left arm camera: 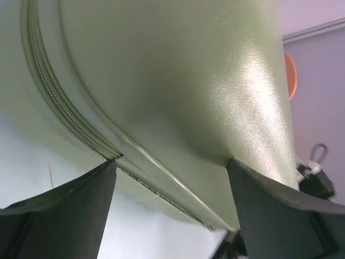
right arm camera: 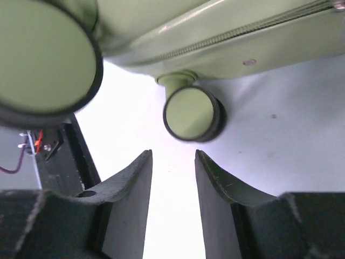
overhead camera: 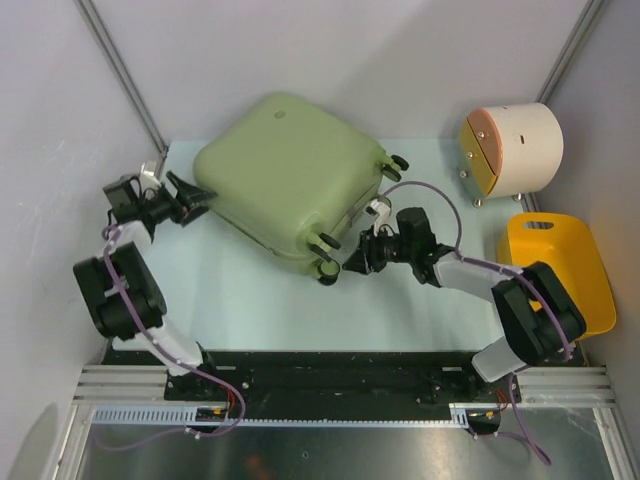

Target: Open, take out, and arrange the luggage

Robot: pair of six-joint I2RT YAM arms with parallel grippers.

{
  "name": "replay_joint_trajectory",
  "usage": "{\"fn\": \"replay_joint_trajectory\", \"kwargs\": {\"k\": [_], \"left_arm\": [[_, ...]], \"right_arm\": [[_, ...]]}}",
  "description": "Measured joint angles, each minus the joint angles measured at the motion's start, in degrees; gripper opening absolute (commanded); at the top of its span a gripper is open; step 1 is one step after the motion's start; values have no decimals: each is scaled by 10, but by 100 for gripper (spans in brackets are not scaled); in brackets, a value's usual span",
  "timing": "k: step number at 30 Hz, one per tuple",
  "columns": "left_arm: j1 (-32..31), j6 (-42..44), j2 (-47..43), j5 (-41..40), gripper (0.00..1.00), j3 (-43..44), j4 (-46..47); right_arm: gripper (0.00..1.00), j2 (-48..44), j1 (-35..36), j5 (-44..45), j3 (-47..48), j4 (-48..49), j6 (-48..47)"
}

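Note:
The pale sage-green luggage (overhead camera: pixel 285 170) lies flat and zipped shut at the back middle of the table, its wheels toward the right arm. My left gripper (overhead camera: pixel 196 195) is open at the suitcase's left corner; in the left wrist view (left arm camera: pixel 171 162) its fingers straddle the shell (left arm camera: pixel 178 81) and the zipper seam (left arm camera: pixel 64 108), holding nothing. My right gripper (overhead camera: pixel 352 263) is open and empty, just short of the near wheel (overhead camera: pixel 326 272). In the right wrist view (right arm camera: pixel 172 155) one wheel (right arm camera: pixel 191 113) is right ahead of the fingertips, and another wheel (right arm camera: pixel 43 59) is at upper left.
A cream cylindrical drum (overhead camera: pixel 520 148) with an orange end lies at the back right. A yellow plastic basket (overhead camera: pixel 565 265) stands at the right edge, next to the right arm. Grey walls close in the table at the back and both sides.

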Motion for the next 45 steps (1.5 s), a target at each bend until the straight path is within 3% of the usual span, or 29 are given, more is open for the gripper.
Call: {"fn": "replay_joint_trajectory", "kwargs": {"k": [3,5,7,14,17,21,27,32,36,41,45], "left_arm": [[-30,-7,72,-20,86,81,34],[-47,-11,114,-34,87,129,51],[-57,-7,142,-39,90,167,59],[-65,58,112,-77,100,193,27],[-70,158,40,-68,100,175,-39],[-89,364,-107,-46,100,158,-176],[-215,664,-285,-79,100,101,-327],[-352,866,-361,-146,100,35,-426],[-387,916,-361,-172,100,34,-451],[-403,939,-354,-189,100,34,-458],[-464,975,-342,-218,100,37,-462]], "right_arm": [[45,-39,-19,7,-1,-36,-48],[55,-65,-33,13,-1,-54,-74],[57,-92,-46,24,-1,-69,-99],[65,-139,-46,113,-1,-77,-163],[65,-127,-46,143,-1,-49,-201],[65,-68,-46,149,-1,33,-241],[65,44,-28,134,12,119,-272],[61,90,-8,129,21,181,-289],[53,118,-6,136,28,233,-294],[33,148,-5,142,40,278,-294],[12,157,-5,144,42,290,-291]]}}
